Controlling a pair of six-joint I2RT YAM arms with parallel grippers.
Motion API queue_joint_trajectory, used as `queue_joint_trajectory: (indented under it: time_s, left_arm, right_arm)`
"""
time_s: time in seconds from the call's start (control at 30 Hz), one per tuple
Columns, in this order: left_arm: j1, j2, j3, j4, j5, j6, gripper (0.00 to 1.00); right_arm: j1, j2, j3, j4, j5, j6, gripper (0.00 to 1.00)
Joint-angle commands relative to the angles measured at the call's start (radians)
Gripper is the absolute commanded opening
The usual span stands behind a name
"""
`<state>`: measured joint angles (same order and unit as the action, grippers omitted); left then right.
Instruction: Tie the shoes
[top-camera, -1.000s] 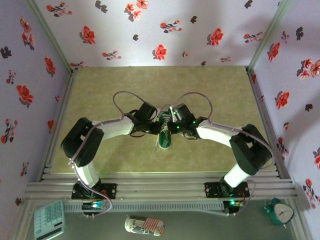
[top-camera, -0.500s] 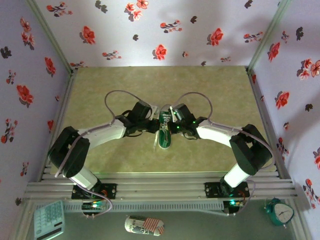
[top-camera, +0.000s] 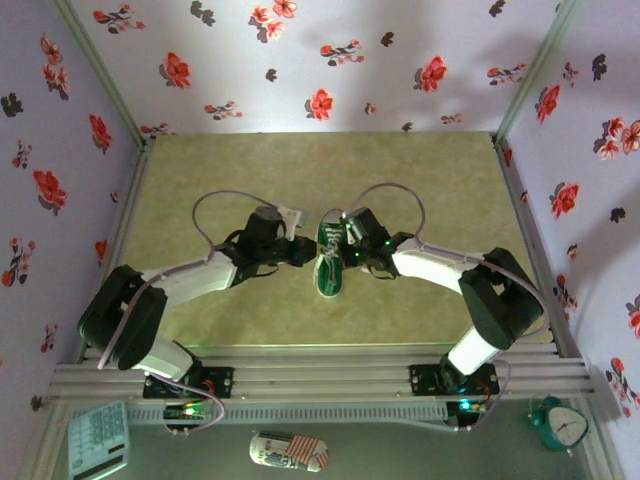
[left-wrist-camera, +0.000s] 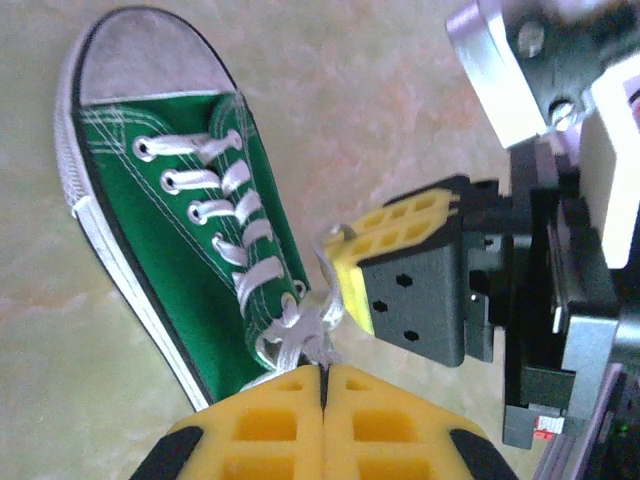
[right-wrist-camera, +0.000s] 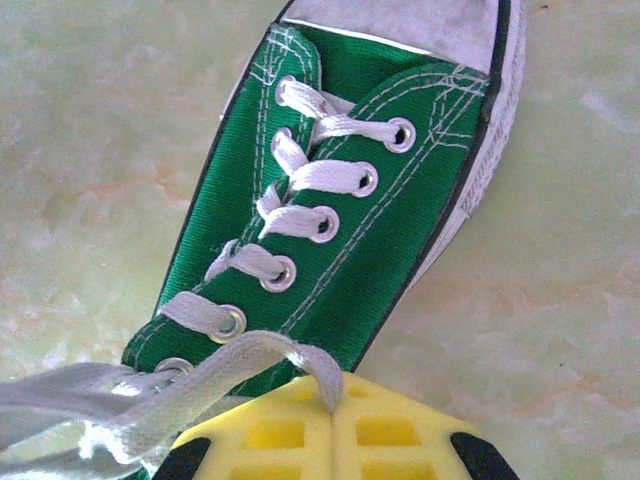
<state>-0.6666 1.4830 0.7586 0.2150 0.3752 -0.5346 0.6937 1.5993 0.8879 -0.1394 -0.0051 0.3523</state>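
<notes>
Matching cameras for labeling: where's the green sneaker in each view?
Top external: sneaker at frame centre, toe toward the bottom edge.
Left wrist: sneaker across the left half, toe upper left.
Right wrist: sneaker at centre, toe at top.
Shared landmark: its white toe cap.

Your table (top-camera: 420, 180) has a flat, pale yellow-green top with cloudy marks on it, like stone. One small green shoe (top-camera: 329, 268) sits on its white sole near the middle of the top. Its white laces (right-wrist-camera: 310, 178) criss-cross up the front. Along the near edge you see metal rails (top-camera: 320, 375). In front of them is a lower grey ledge (top-camera: 420, 445). On it lie a pale keypad (top-camera: 97, 440) at the left, a striped oblong thing (top-camera: 288, 451) near the middle, and a little green clock (top-camera: 558, 424) at the right.
</notes>
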Motion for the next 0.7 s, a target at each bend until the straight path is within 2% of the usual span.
queue_joint_trajectory:
  time_s: [0.0,0.17,0.67]
  left_arm:
    - [0.035,-0.024,-0.042,0.117,0.034,-0.057,0.0]
    - [0.065,-0.008,-0.076,0.16,0.037,-0.082,0.0]
    - [0.108,0.134,-0.027,0.113,-0.02,-0.106,0.0]
  right_arm:
    - [-0.005,0.01,0.023,-0.028,0.031,0.019,0.0]
    - [-0.008,0.005,0.015,-0.034,0.037,0.02,0.0]
    - [-0.023,-0.081,-0.061,-0.016,0.046,0.025,0.0]
